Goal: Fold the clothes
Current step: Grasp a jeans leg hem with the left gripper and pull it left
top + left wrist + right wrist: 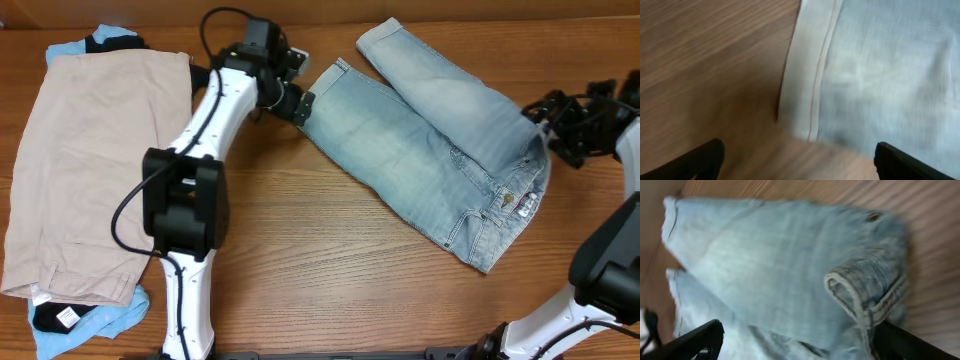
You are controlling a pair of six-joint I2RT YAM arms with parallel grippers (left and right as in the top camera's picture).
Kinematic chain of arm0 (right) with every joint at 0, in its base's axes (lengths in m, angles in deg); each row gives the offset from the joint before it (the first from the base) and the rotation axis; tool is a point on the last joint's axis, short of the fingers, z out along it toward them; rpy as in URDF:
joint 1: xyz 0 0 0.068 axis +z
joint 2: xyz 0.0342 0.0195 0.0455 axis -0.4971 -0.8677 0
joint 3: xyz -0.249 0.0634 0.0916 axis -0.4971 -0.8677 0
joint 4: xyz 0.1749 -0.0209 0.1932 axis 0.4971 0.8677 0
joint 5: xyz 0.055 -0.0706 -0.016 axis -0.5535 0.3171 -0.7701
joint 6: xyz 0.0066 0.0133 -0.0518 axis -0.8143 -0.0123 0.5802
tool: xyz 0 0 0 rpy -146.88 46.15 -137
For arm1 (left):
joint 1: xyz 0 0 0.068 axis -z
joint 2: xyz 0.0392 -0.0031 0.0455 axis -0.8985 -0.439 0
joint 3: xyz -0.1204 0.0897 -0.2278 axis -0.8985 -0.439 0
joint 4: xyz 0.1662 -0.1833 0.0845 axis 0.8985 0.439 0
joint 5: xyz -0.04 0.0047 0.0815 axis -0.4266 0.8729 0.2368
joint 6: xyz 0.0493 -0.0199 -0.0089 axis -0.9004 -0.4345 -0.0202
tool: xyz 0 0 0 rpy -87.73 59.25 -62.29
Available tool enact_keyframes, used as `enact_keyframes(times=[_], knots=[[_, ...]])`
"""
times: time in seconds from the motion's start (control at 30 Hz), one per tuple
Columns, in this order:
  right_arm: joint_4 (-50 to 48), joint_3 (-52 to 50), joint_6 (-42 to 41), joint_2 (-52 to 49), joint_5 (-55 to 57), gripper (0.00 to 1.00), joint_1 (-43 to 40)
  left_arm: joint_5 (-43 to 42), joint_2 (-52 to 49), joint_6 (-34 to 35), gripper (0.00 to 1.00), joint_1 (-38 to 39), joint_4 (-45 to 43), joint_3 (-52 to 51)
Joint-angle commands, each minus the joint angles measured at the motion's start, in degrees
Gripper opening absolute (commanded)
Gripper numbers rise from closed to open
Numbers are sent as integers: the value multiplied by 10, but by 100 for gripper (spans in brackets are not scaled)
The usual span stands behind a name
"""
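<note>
Faded light-blue denim shorts lie folded lengthwise on the table, waistband with its label at the right. My left gripper is open and empty just left of the leg hem. My right gripper is open and empty by the waistband end; the right wrist view shows the folded waistband edge between its fingers, not gripped. A beige garment tops a pile at the left, with sky-blue and black garments under it.
The wooden table shows bare in front of the shorts. My left arm runs up the middle between the pile and the shorts. A white tag sticks out at the pile's near end.
</note>
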Motion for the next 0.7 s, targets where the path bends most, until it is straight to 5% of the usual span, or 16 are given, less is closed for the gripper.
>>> enact_keyframes(times=[0.0, 0.37, 0.43, 0.5, 0.53, 0.67], knots=[[-1, 16, 21, 23, -23, 100, 30, -23, -27, -33, 93, 11, -26, -1], [3, 16, 23, 23, -23, 100, 52, 33, -81, 3, 81, 22, -14, -1], [4, 16, 23, 23, -23, 99, 52, 32, -89, 6, 63, 22, -10, -1], [9, 15, 23, 23, -22, 93, 52, 34, -92, 12, 17, 22, 1, -1], [11, 15, 23, 23, -22, 88, 52, 35, -92, 18, 4, 22, 12, -1], [29, 15, 22, 23, -2, 83, 52, 62, -80, 61, 4, 11, 119, 20]])
